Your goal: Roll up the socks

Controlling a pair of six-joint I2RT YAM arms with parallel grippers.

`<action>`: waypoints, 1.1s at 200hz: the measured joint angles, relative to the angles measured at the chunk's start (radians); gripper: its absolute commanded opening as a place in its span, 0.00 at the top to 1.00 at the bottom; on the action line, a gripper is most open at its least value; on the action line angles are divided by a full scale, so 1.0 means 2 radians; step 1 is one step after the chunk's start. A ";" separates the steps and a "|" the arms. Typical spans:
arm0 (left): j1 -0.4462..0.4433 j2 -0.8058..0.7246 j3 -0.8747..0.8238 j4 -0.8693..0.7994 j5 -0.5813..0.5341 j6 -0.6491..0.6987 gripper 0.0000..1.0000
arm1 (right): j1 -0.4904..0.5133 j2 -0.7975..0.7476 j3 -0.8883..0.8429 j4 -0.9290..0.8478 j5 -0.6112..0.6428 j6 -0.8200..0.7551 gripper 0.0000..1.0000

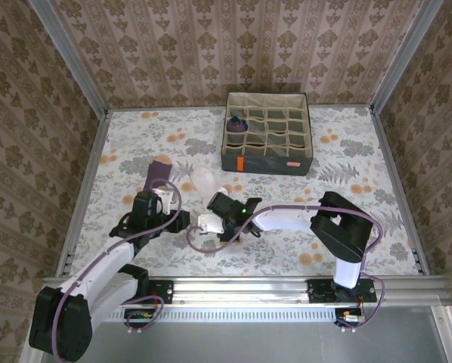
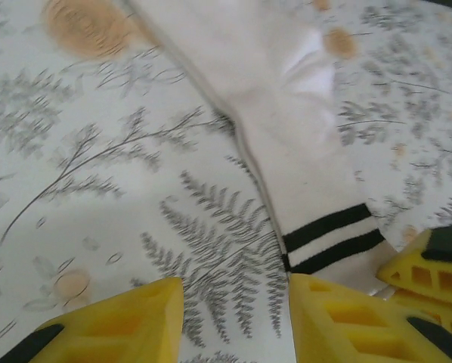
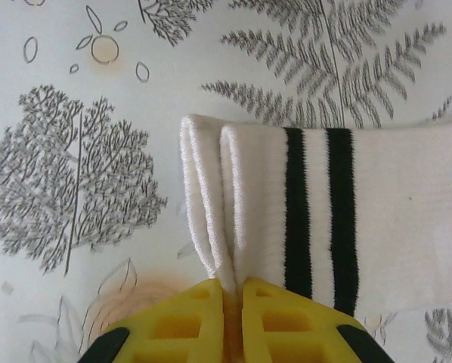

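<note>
- Top view: the white sock [image 1: 202,181] lies between the arms, a purple sock [image 1: 159,170] just left of it, and another sock [image 1: 236,123] in a cell of the box [image 1: 267,162]. The right gripper [image 1: 211,222] is at the white sock's near end, with the left gripper [image 1: 177,221] just beside it.
- Left wrist view: the left jaws stand apart over bare table [image 2: 97,189], holding nothing. One finger [image 2: 347,318] sits at the striped cuff [image 2: 332,238], near the right fingers [image 2: 430,265]. A careless move could knock them together or pin the cuff.
- Right wrist view: the right jaws are pressed together, pinching the cuff's rim. This bite looks shallow, so a tug could pull it free or make the roll loose.
</note>
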 measured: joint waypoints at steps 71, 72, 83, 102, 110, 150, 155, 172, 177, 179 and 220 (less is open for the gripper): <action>-0.121 -0.017 -0.056 0.167 0.057 0.117 0.57 | -0.109 -0.016 -0.022 -0.053 -0.199 0.109 0.92; -0.122 -0.017 -0.056 0.168 0.057 0.118 0.57 | -0.110 -0.016 -0.022 -0.053 -0.200 0.110 0.92; -0.141 -0.008 -0.056 0.182 0.057 0.138 0.57 | -0.122 -0.015 -0.027 -0.057 -0.229 0.122 0.92; -0.156 0.015 -0.060 0.208 0.058 0.161 0.56 | -0.134 -0.012 -0.028 -0.063 -0.267 0.138 0.92; -0.159 0.026 -0.063 0.219 0.059 0.167 0.56 | -0.136 -0.009 -0.028 -0.065 -0.279 0.142 0.92; -0.182 0.090 -0.068 0.257 0.065 0.192 0.56 | -0.137 -0.005 -0.030 -0.076 -0.316 0.152 0.92; -0.185 0.099 -0.068 0.262 0.067 0.194 0.56 | -0.137 -0.005 -0.031 -0.076 -0.318 0.153 0.92; -0.191 0.132 -0.068 0.276 0.071 0.198 0.56 | -0.137 -0.005 -0.032 -0.078 -0.326 0.155 0.92; -0.192 0.141 -0.068 0.282 0.072 0.199 0.56 | -0.137 -0.005 -0.032 -0.078 -0.327 0.155 0.92; -0.192 0.145 -0.068 0.283 0.072 0.199 0.56 | -0.137 -0.005 -0.033 -0.078 -0.328 0.155 0.92; -0.202 0.220 -0.058 0.334 0.086 0.198 0.62 | -0.137 -0.005 -0.036 -0.078 -0.333 0.157 0.92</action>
